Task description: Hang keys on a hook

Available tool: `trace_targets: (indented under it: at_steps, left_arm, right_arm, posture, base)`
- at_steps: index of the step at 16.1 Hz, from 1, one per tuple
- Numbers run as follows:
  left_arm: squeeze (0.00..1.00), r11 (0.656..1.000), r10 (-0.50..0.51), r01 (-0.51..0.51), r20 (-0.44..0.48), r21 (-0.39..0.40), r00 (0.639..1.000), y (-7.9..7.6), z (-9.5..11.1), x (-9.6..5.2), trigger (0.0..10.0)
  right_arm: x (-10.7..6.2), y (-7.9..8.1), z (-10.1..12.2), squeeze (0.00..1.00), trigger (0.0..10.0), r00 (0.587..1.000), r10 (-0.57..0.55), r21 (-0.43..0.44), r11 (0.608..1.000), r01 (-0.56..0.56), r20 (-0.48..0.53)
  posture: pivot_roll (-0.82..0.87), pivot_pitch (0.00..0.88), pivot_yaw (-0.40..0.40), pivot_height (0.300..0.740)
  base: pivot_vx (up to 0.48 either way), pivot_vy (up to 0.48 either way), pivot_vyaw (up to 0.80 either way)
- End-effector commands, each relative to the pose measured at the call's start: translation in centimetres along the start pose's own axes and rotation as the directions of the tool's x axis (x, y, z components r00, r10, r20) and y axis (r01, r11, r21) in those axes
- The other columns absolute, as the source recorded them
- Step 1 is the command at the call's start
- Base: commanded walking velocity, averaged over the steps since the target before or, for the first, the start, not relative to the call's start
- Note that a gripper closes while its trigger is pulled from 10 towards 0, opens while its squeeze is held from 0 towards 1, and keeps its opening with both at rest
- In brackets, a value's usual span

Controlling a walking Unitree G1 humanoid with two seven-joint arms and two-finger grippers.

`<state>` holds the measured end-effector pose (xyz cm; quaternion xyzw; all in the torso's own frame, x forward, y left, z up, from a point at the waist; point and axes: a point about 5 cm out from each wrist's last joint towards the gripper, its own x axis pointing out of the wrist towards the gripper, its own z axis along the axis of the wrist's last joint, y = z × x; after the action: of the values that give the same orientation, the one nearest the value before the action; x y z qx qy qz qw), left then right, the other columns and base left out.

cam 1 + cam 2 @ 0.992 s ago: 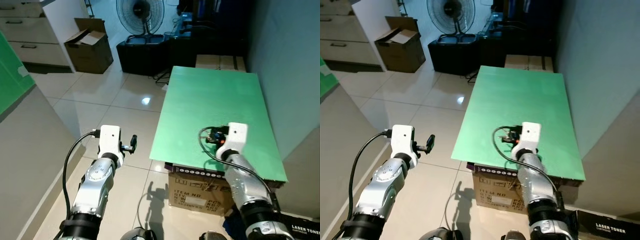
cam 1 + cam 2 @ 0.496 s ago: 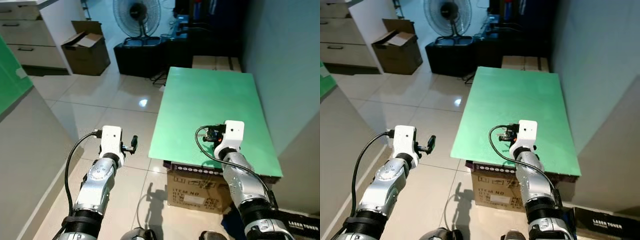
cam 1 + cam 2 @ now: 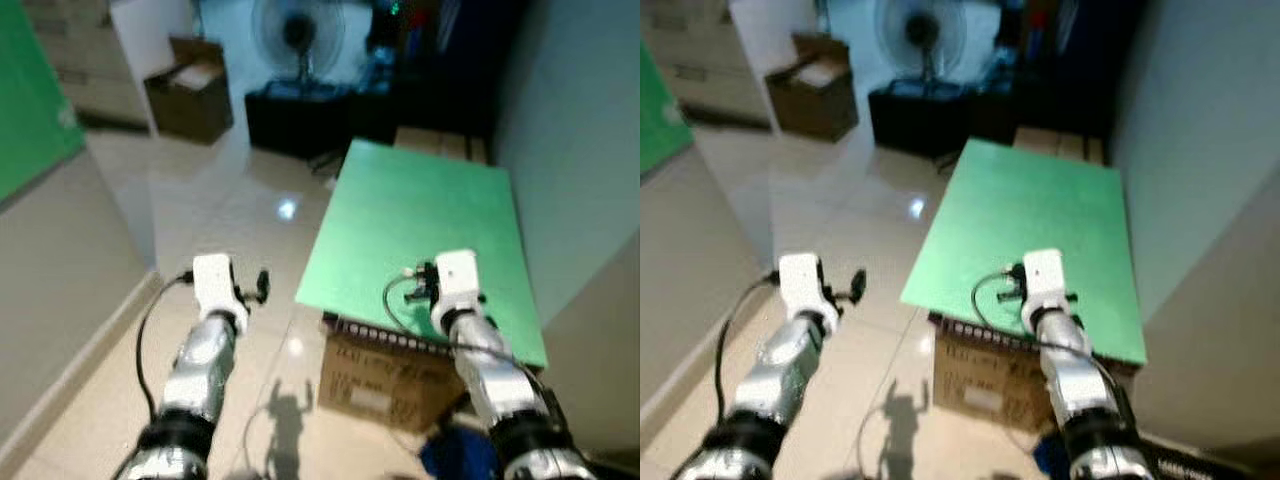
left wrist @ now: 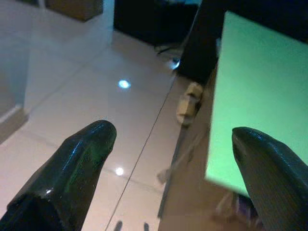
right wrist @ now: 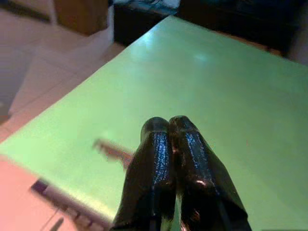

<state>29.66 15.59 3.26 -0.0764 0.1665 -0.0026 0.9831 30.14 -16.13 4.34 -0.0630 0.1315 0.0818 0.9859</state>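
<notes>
R tool pinched tight, empty, over green board; L tool spread wide above floor.

**Blurred head views, dim room, one bright spot on the floor**

Both of my head views are soft all over, smeared by motion; edges of the green table and the fan at the back have no crisp line. The far end of the room is dark and bluish. A small white glare sits on the glossy floor tiles, and a shadow of my body falls on the floor below me. My left wrist view is dim, with two light spots on the floor. My right wrist view is brighter, the table pale and washed out, a streaked shadow smeared across it.
</notes>
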Motion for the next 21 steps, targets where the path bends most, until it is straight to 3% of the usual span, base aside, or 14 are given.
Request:
trace_targets:
  at_steps: [1, 3, 7, 10, 11, 12, 13, 14, 15, 16, 17, 18, 20, 21]
  left_arm:
    - [0.00, 1.000, -0.011, 0.011, -0.005, 0.021, 1.000, -0.7, -0.4, 0.0, 10.0]
    - [0.00, 1.000, -0.017, 0.017, -0.004, 0.009, 1.000, -0.8, -0.5, 0.0, 10.0]
    - [0.00, 1.000, -0.009, 0.009, 0.008, 0.021, 1.000, -0.7, -0.2, 0.1, 10.0]
    - [0.00, 0.999, -0.025, 0.025, 0.003, 0.029, 1.000, -1.0, -0.3, 0.3, 10.0]
    - [0.00, 0.999, -0.034, 0.033, 0.010, 0.040, 0.999, -1.1, 0.1, 0.4, 10.0]
    - [0.00, 0.999, -0.035, 0.035, 0.010, 0.042, 0.999, -1.1, 0.2, 0.5, 10.0]
    - [0.00, 0.998, -0.036, 0.036, 0.009, 0.044, 0.999, -1.1, 0.2, 0.5, 10.0]
    - [0.00, 0.998, -0.041, 0.041, 0.005, 0.047, 0.999, -1.2, 0.3, 0.7, 10.0]
    - [0.00, 0.997, -0.053, 0.053, 0.002, 0.056, 0.999, -1.3, 0.3, 0.8, 10.0]
    - [0.00, 0.996, -0.061, 0.060, 0.009, 0.068, 0.998, -1.4, 0.5, 0.8, 10.0]
    - [0.00, 0.996, -0.059, 0.058, 0.010, 0.064, 0.998, -1.3, 0.6, 0.8, 10.0]
    - [0.00, 0.996, -0.058, 0.057, 0.007, 0.067, 0.998, -1.3, 0.5, 0.8, 10.0]
    - [0.00, 0.996, -0.056, 0.055, 0.006, 0.069, 0.998, -1.2, 0.5, 0.8, 10.0]
    - [0.00, 0.996, -0.052, 0.052, 0.005, 0.066, 0.999, -1.1, 0.5, 0.8, 10.0]
  right_arm:
    - [0.3, -0.7, 0.4, 0.00, 0.0, 1.000, -0.007, -0.017, 1.000, 0.007, 0.005]
    - [0.4, -1.0, 0.4, 0.00, 0.0, 1.000, -0.028, 0.001, 1.000, 0.028, 0.001]
    - [0.6, -0.2, -0.3, 0.00, 0.0, 1.000, -0.024, 0.017, 1.000, 0.024, -0.017]
    - [0.9, 0.2, 0.4, 0.00, 0.0, 1.000, -0.019, 0.002, 1.000, 0.019, 0.014]
    - [1.3, -0.4, 2.8, 0.00, 0.0, 0.991, -0.048, 0.129, 0.991, 0.032, 0.125]
    - [1.6, -1.6, 3.7, 0.00, 0.0, 0.982, -0.133, 0.288, 0.953, 0.090, 0.134]
    - [1.9, -2.9, 3.8, 0.00, 0.0, 0.977, -0.189, 0.202, 0.965, 0.166, 0.100]
    - [2.1, -2.4, 4.0, 0.00, 0.0, 0.988, -0.079, -0.147, 0.984, 0.099, 0.130]
    - [2.3, -2.1, 4.6, 0.00, 0.0, 0.988, -0.058, 0.018, 0.998, 0.056, 0.146]
    - [2.5, -3.9, 4.2, 0.00, 0.0, 0.980, -0.177, 0.031, 0.984, 0.175, 0.090]
    - [2.5, -4.0, 4.1, 0.00, 0.0, 0.982, -0.168, -0.015, 0.985, 0.170, 0.088]
    - [2.6, -2.3, 4.7, 0.00, 0.0, 0.989, -0.071, -0.021, 0.997, 0.074, 0.130]
    - [2.7, -3.8, 4.0, 0.00, 0.0, 0.978, -0.198, 0.033, 0.980, 0.196, 0.069]
    - [2.7, -2.4, 3.8, 0.00, 0.0, 0.992, -0.090, -0.066, 0.993, 0.096, 0.090]
  posture:
    - [-0.15, 0.000, -0.026, 0.740]
    - [-0.15, 0.000, -0.024, 0.740]
    - [-0.15, 0.000, 0.026, 0.740]
    - [-0.16, 0.000, 0.044, 0.740]
    - [-0.16, 0.000, 0.050, 0.740]
    - [-0.16, 0.000, 0.051, 0.740]
    - [-0.16, 0.000, 0.051, 0.740]
    - [-0.17, 0.000, 0.069, 0.740]
    - [-0.17, 0.000, 0.072, 0.740]
    - [-0.17, 0.000, 0.070, 0.740]
    - [-0.17, 0.000, 0.070, 0.740]
    - [-0.16, 0.000, 0.069, 0.740]
    - [-0.16, 0.000, 0.066, 0.740]
    - [-0.16, 0.000, 0.067, 0.740]
  base:
    - [0.000, 0.000, 0.00]
    - [0.000, 0.000, 0.00]
    - [0.000, 0.000, 0.00]
    - [0.000, 0.000, 0.00]
    - [0.000, 0.000, 0.00]
    - [0.000, 0.000, 0.00]
    - [0.000, 0.000, 0.00]
    - [0.000, 0.000, 0.00]
    - [0.000, 0.000, 0.00]
    - [0.000, 0.000, 0.00]
    - [0.000, 0.000, 0.00]
    - [0.000, 0.000, 0.00]
    - [0.000, 0.000, 0.00]
    - [0.000, 0.000, 0.00]
